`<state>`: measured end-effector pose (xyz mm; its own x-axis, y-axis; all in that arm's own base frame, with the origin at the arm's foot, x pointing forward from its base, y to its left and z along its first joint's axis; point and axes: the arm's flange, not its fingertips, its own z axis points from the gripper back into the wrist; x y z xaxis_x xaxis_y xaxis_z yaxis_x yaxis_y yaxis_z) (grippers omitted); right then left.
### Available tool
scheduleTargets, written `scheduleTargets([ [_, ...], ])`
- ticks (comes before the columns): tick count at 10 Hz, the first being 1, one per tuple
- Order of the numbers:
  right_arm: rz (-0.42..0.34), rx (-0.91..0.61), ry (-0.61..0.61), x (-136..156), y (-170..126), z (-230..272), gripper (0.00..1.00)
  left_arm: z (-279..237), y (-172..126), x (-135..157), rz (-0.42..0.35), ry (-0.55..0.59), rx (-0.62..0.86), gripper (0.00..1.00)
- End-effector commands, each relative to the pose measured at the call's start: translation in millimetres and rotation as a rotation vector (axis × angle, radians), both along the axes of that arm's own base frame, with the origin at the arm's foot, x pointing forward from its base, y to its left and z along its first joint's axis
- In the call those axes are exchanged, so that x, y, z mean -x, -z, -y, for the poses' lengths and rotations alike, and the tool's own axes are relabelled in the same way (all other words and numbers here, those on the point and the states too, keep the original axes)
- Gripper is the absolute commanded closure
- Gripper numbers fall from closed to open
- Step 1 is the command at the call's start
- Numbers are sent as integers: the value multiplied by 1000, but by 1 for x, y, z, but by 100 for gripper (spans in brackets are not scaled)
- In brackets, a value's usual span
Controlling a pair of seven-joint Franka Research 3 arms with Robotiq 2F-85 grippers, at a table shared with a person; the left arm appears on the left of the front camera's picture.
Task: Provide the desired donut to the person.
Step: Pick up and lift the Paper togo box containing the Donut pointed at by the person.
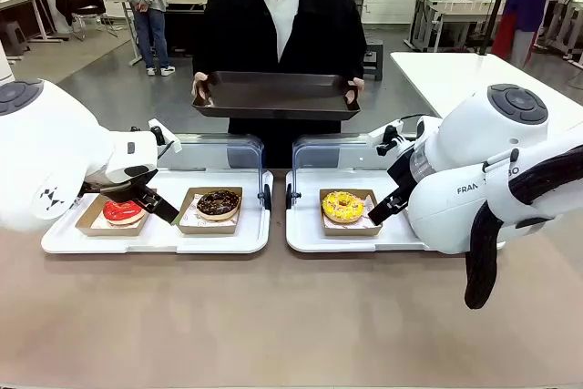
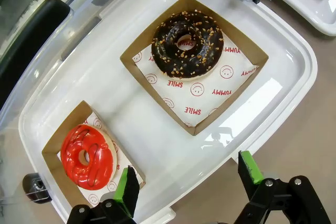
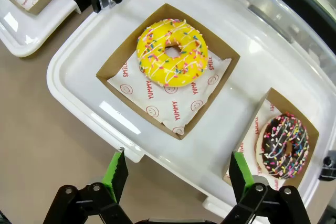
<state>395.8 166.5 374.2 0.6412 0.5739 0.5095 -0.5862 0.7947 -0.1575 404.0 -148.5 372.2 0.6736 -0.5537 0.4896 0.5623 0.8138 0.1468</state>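
The person (image 1: 278,15) stands at the far side of the table and holds a dark tray (image 1: 276,96) in both hands. Four donuts lie in cardboard boxes: a red glazed donut (image 1: 123,212) (image 2: 86,156), a chocolate nut donut (image 1: 219,204) (image 2: 187,44), a yellow sprinkled donut (image 1: 342,207) (image 3: 171,52) and a chocolate sprinkled donut (image 3: 283,145). Which one the person desires I cannot tell. My left gripper (image 1: 153,204) (image 2: 189,179) hovers open over the tray's near edge, right of the red donut. My right gripper (image 1: 383,207) (image 3: 177,174) hovers open between the yellow and the chocolate sprinkled donut.
The donut boxes stand on two white trays (image 1: 155,239) (image 1: 305,234) with clear lids (image 1: 214,150) raised at the back. The brown tabletop (image 1: 273,316) lies bare in front of them. Other people and tables stand far behind.
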Motion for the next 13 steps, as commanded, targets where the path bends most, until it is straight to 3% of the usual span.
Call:
scheduleTargets([
  [1,0,0,-1,0,0,0,0,0,0,0,0,0,0,0],
  [9,0,0,0,0,0,0,0,0,0,0,0,0,0,0],
  [13,66,-3,-57,59,-92,49,0,-54,-99,36,20,123,32,0],
])
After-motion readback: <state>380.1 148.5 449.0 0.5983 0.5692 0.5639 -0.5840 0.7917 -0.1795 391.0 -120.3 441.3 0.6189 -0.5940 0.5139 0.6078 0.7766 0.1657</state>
